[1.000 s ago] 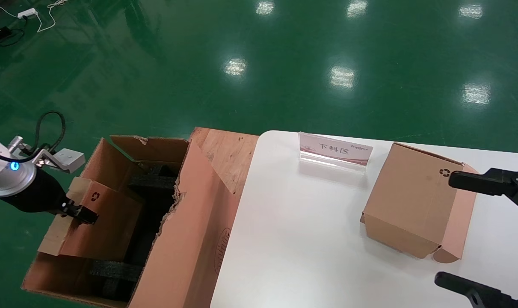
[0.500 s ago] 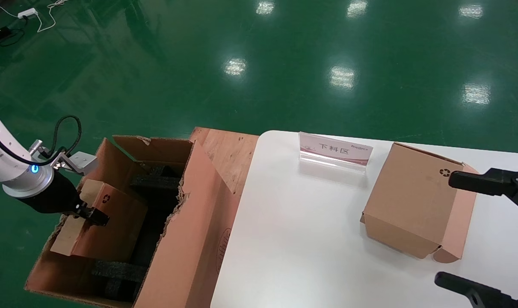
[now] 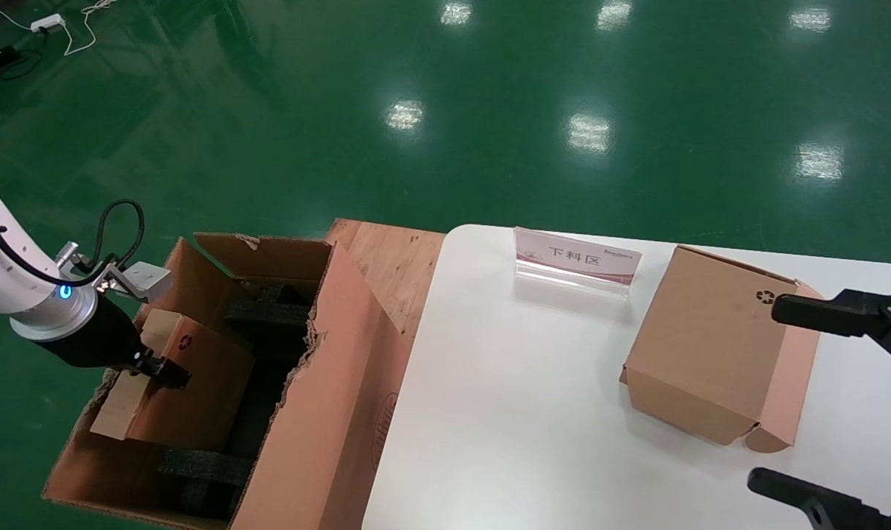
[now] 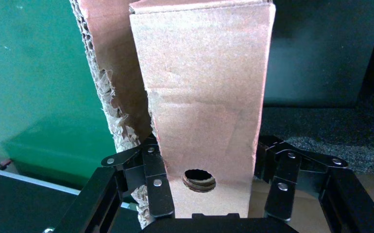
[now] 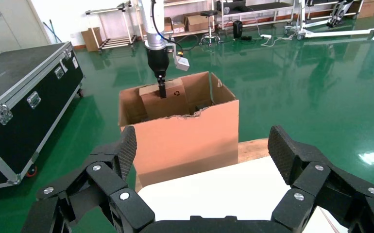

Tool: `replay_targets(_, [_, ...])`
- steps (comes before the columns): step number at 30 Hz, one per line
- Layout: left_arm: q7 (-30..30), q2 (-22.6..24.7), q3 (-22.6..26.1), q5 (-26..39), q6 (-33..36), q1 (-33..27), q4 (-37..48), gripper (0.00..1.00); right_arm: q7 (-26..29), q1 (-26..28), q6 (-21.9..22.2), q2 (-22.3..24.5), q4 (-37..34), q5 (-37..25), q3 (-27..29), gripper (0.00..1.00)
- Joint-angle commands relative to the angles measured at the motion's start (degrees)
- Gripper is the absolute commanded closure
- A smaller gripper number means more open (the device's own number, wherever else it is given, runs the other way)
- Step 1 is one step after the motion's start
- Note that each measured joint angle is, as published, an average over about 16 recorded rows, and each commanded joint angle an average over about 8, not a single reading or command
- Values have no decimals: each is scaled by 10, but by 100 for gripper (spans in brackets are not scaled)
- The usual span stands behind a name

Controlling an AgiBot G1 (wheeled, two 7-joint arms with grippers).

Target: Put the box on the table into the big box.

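Left pincer grips the box inside the big box, at our nine o'clock; we judge release comes next. Right pincer idles open above the bench.

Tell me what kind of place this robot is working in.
Probably a factory or robotics lab floor: glossy green floor, a black flight case, and wheeled equipment racks along the wall. A white table carries a sign.

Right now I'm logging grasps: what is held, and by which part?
The left hand grips the box across its narrow end near the round hole; the right hand holds nothing.
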Motion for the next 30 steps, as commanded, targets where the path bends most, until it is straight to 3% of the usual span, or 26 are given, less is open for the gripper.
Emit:
replay_targets(1, [0, 0, 0, 0, 0, 0, 0, 0, 0, 0, 0, 0, 0, 0, 0, 0])
replay_targets(30, [7, 1, -11, -1, -7, -4, 0, 0, 0, 0, 0, 0, 0, 0, 0, 0])
